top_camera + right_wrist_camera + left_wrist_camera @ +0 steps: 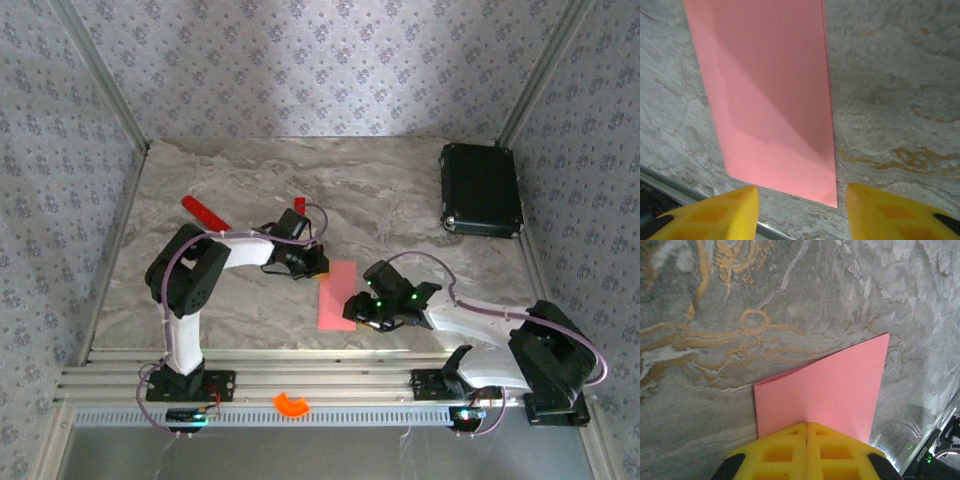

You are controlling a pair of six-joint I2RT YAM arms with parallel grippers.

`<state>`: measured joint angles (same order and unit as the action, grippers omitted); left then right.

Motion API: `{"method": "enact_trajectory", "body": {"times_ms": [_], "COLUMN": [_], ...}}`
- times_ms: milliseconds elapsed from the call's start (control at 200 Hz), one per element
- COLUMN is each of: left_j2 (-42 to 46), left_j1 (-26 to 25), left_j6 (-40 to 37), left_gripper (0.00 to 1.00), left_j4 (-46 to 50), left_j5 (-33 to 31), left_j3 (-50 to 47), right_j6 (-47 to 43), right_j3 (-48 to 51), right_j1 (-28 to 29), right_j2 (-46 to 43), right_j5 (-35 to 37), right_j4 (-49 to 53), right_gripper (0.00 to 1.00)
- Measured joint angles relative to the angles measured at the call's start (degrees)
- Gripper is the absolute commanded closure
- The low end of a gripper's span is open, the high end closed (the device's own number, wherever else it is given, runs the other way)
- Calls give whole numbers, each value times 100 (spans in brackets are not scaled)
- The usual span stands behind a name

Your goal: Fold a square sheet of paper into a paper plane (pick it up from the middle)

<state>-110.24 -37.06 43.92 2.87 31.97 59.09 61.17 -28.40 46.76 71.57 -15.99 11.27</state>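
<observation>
Left wrist view, near edge of the square sheet of paper hidden under my left gripper; right wrist view, its far end cut off at top

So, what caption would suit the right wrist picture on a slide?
Open yellow pincer poised at the end of a narrow pink paper lying on the marbled table.

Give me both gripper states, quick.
Left gripper: closed at the edge of the pink paper; grip on it unclear.
Right gripper: open, holding nothing, by the paper's corner.
</observation>
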Motion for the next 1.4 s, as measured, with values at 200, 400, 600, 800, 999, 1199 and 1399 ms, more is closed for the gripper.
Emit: {"method": "enact_trajectory", "body": {"times_ms": [200, 400, 600, 800, 999, 1199, 1399], "left_j2": [81, 85, 85, 107, 109, 127, 195], "left_j1": [0, 4, 4, 4, 4, 0, -7], "left_j6": [0, -2, -44, -63, -87, -85, -83], "left_gripper": [96, 96, 96, 96, 96, 96, 96], "left_j4": [-308, -328, -326, -317, -313, -278, -79], "left_j5": [26, 39, 39, 42, 68, 85, 79], "left_j3": [-232, -245, -245, -267, -269, -269, -269], "right_j6": [133, 195, 234, 275, 275, 297, 267], "right_j3": [-4, -48, -87, 15, 160, 229, 229], "right_j1": [17, 26, -2, -247, -800, -1117, -1204], "right_j2": [247, 299, 249, 229, 337, 1016, 1340], "right_j5": [-127, -142, -120, -195, -501, -1082, -1252], "right_j4": [-227, -538, -645, -1069, -1784, -2750, -2946], "right_gripper": [50, 60, 58, 56, 66, 74, 78]}}
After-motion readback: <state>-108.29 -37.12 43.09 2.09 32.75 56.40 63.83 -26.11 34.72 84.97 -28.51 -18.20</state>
